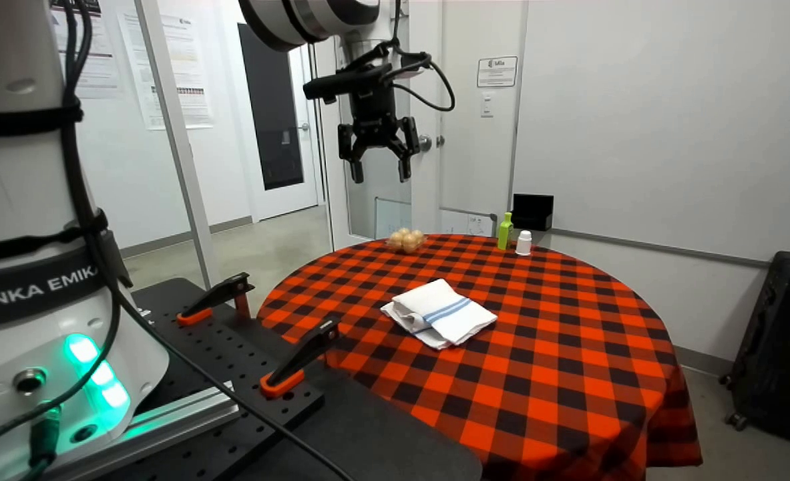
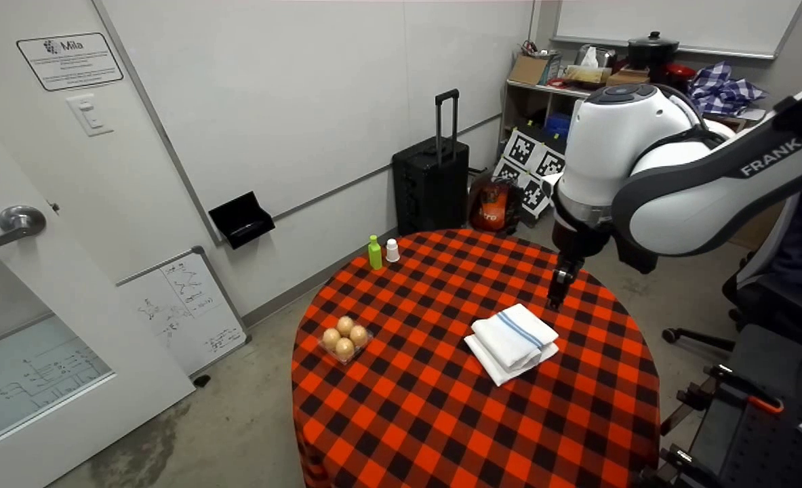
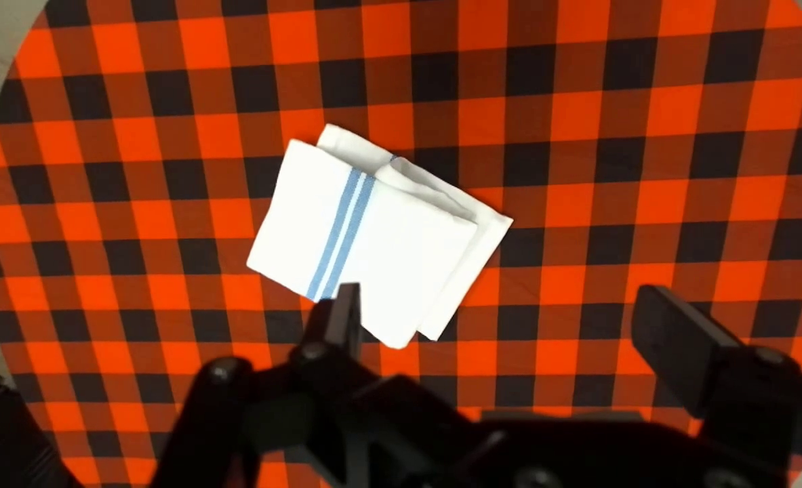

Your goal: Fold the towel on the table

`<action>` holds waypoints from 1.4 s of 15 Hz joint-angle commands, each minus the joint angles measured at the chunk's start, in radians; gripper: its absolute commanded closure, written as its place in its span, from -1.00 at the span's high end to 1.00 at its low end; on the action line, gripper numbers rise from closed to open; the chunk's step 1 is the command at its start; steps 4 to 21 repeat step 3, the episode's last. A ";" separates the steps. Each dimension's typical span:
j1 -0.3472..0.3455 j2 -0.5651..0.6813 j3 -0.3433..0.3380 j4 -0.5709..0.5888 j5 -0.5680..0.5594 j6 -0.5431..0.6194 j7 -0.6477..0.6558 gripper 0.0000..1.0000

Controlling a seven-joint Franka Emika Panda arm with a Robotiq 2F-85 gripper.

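Observation:
The towel (image 1: 443,311) lies on the table (image 1: 555,374), white with blue stripes. It is folded into a small stack of layers, with the top part turned askew over the lower part, so lower edges stick out. It also shows in an exterior view (image 2: 514,335) and in the wrist view (image 3: 394,251). A small rumpled fold shows along one side. My gripper (image 1: 381,179) is open and empty, held high above the table and apart from the towel. In the wrist view the open fingers (image 3: 500,291) are wide apart, with one finger overlapping the towel's edge in the picture.
Several brown eggs in a clear holder (image 2: 344,340) stand near the table's edge. A green bottle (image 2: 374,253) and a white shaker (image 2: 392,251) stand together at the rim. Clamps (image 1: 301,361) sit on the robot's black base beside the table.

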State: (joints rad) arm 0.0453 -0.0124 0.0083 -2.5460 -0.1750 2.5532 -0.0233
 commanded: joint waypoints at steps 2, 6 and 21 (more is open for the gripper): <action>-0.007 -0.001 0.008 0.000 0.002 -0.003 -0.002 1.00; -0.007 -0.001 0.008 -0.001 0.002 -0.002 -0.002 1.00; -0.007 -0.001 0.008 -0.001 0.002 -0.002 -0.002 1.00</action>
